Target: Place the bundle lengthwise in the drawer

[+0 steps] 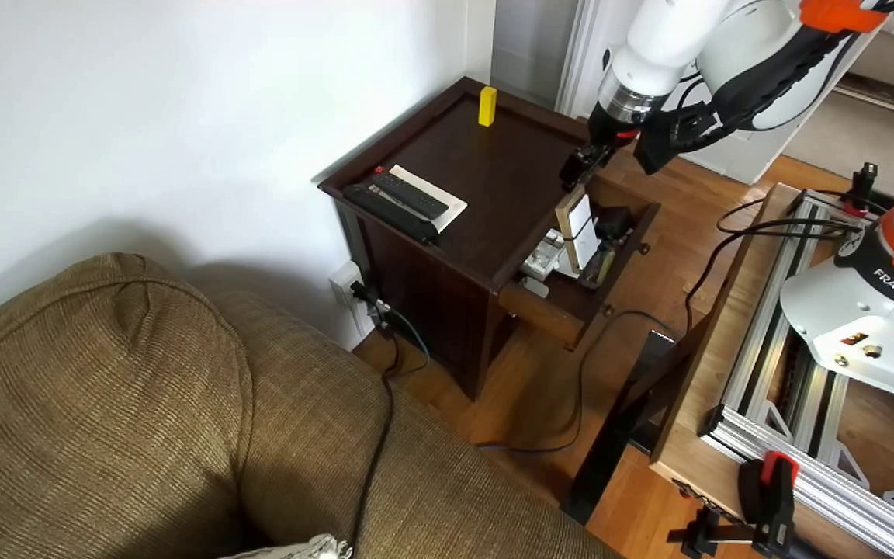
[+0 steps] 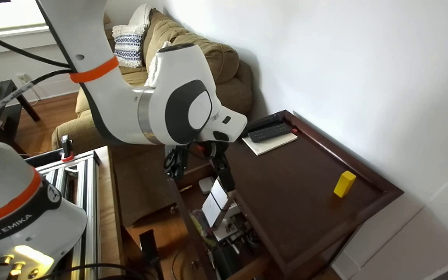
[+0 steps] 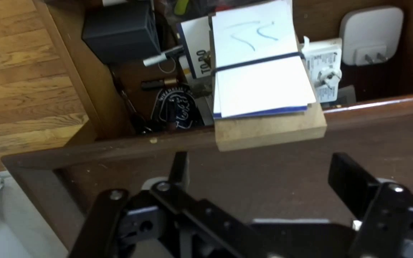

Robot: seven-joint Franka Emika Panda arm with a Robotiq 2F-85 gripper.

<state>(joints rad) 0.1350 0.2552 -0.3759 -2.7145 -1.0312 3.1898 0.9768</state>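
The bundle is white cards on a pale wooden block, tied with a dark band. It shows in both exterior views [image 1: 582,233] [image 2: 215,204] and in the wrist view [image 3: 260,86]. It stands tilted, its lower end in the open drawer [image 1: 540,313] [image 2: 187,221] [image 3: 95,89] and its upper end above the tabletop edge. It seems to lean on that edge. My gripper [image 1: 573,175] [image 2: 225,181] [image 3: 258,168] is open and empty, just beyond the upper end of the bundle, over the tabletop. The bundle's lower end is partly hidden among the drawer's contents.
The drawer also holds a black box [image 3: 120,32], a white plug adapter [image 3: 371,36] and small loose items. On the tabletop [image 1: 493,178] lie dark remotes [image 1: 408,194] on a white pad [image 1: 451,215]. A yellow block [image 1: 487,106] stands at the far corner.
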